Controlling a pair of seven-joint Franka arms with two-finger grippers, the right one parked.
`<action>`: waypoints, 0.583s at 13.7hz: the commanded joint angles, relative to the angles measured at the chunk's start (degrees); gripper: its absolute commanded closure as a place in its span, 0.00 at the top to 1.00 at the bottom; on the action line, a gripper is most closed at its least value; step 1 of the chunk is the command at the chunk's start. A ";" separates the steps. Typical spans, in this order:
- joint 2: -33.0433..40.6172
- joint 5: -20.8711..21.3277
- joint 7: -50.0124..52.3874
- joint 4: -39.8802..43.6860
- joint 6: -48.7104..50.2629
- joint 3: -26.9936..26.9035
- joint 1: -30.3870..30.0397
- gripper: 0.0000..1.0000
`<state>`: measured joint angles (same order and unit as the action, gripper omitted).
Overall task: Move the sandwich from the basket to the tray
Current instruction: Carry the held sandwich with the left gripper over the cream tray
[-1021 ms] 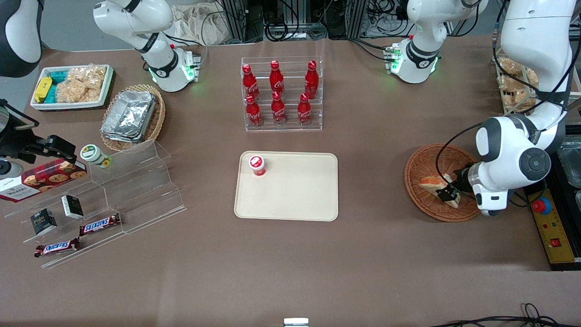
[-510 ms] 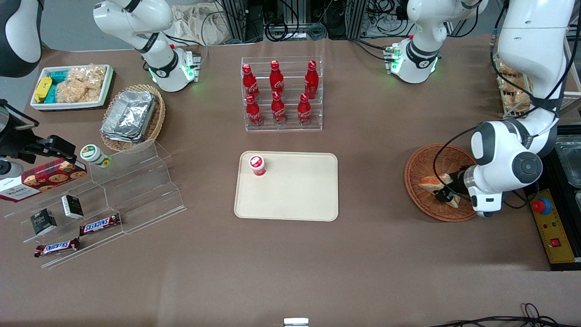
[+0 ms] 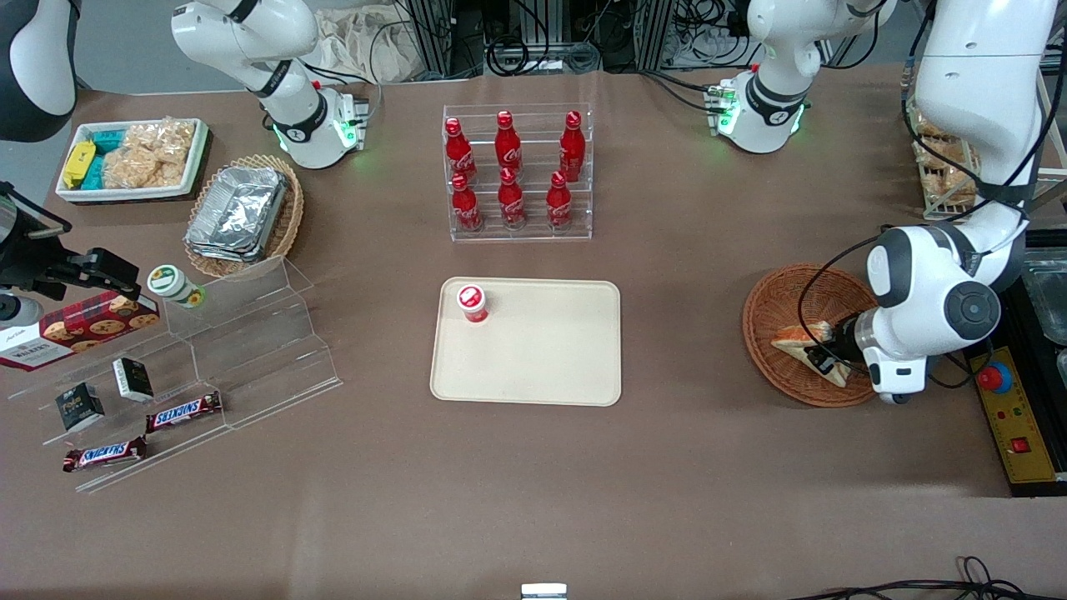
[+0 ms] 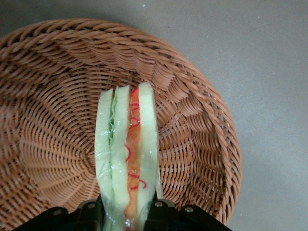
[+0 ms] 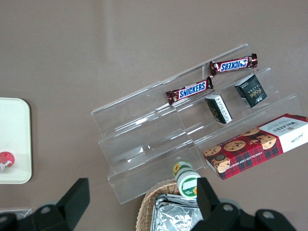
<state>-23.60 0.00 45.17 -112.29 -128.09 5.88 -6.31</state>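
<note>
Tray (image 3: 533, 350) sits mid-counter, well apart from the basket (image 3: 779, 308). The hand (image 4: 126, 214) is clamped on the sandwich (image 4: 127, 159), which is over the basket. I'd lift clear of the rim first, gently, so the layers don't splay.

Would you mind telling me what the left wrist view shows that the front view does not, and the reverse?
Only the left wrist view shows the sandwich edge-on, with its green and orange-red filling layers between pale bread, and the gripper shut on its sides.

Of the two, only the front view shows the tray with a small red-capped cup on it, the rack of red bottles, and the snack shelves toward the parked arm's end of the table.

Both show the sandwich held over the woven basket, not yet moved to the tray.
</note>
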 commanded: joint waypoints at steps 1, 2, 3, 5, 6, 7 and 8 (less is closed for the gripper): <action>1.28 1.58 -0.34 5.65 10.18 0.19 -0.02 0.00; 1.19 2.02 -0.26 8.81 14.66 0.28 0.24 0.00; 0.84 2.02 -0.52 12.32 19.41 0.54 0.59 0.00; 0.84 1.85 -2.35 17.35 25.14 0.89 1.82 0.00; 0.84 1.85 -2.80 19.89 26.47 1.41 3.22 0.00; 0.67 1.85 -2.89 22.61 27.70 1.59 4.97 0.00; 0.32 1.33 -3.33 25.34 28.32 1.77 6.90 0.00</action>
<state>-22.48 1.00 42.71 -92.44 -102.78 7.53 -2.94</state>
